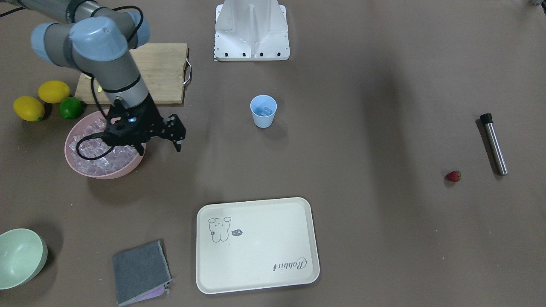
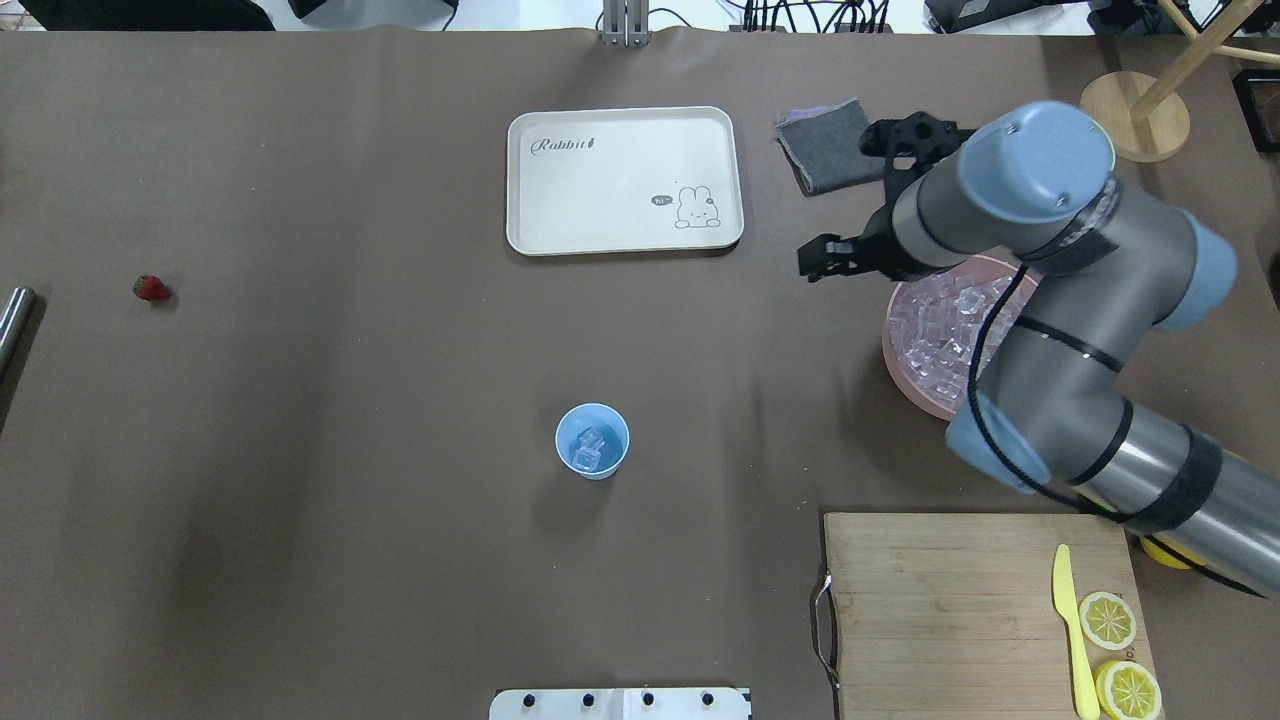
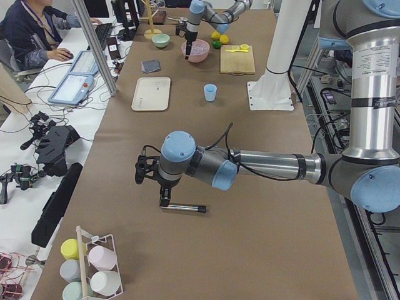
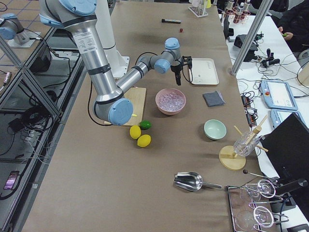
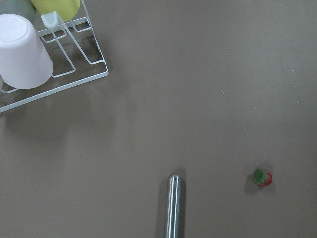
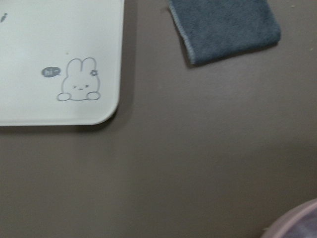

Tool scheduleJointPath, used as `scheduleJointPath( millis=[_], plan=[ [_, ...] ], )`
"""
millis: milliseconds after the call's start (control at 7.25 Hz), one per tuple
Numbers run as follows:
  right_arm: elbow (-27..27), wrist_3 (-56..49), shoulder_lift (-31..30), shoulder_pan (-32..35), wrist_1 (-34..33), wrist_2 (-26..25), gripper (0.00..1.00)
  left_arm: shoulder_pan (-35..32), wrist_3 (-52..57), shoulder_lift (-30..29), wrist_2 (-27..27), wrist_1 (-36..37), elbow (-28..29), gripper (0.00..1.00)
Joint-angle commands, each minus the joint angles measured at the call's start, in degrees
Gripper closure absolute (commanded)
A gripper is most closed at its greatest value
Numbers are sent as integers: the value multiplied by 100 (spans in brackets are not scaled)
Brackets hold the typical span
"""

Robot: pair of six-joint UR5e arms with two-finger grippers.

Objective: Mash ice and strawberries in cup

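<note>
Two clear ice cubes (image 2: pixel 590 446) sit in the bottom of the light-blue cup (image 2: pixel 610 425), which stands upright on its own mid-table, so the ice half of the job looks done and the fruit is what's missing. One small strawberry (image 2: pixel 151 288) lies on the bare tabletop well off to the cup's left-arm side. It is near a steel muddler (image 1: pixel 494 144) with a black cap, whose long axis runs roughly toward and away from the robot. The berry is apart from the muddler, on the side facing the cup and about level with the steel end. From where I stand, the left gripper (image 3: pixel 164 188) hangs above that muddler, far closer to the berry than its partner is, and its fingers are spread. In its wrist camera the strawberry lies off to one side of the tool, not straight below, so I'd judge the pick calls for a short sideways shift and then a descent. On the cup's other side, the right gripper (image 2: pixel 812 258) hovers by the rim of the pink bowl (image 1: pixel 106 175) heaped with ice, its fingers parted with nothing between them. Beyond the cup from the robot rests a cream rabbit tray (image 2: pixel 620 190), with a grey cloth (image 2: pixel 825 145) further toward the bowl.
</note>
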Motion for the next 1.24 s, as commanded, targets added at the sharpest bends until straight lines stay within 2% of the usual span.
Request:
scheduleJointPath(
  millis=[0,276,414,552,828,1104],
  plan=[
    [-222,-1764,-387,1075,-173,708,0,0,7,45,5,-31,3,2],
    [-607,-3259,-895,2164,-184,1264,0,0,7,45,5,-5,21,2],
    [-1245,-4110,-924,2857,-149,2006,0,0,7,45,5,-13,29,2],
    [-1556,-4832,-1046,3395,-209,2248,0,0,7,45,5,-13,21,2],
    [-1787,-5267,-1213,3977,-603,2181,0,0,7,45,-3,-22,12,2],
    [-1796,-6601,-1153,4523,-1515,2216,0,0,7,37,5,-13,29,2]
  ],
)
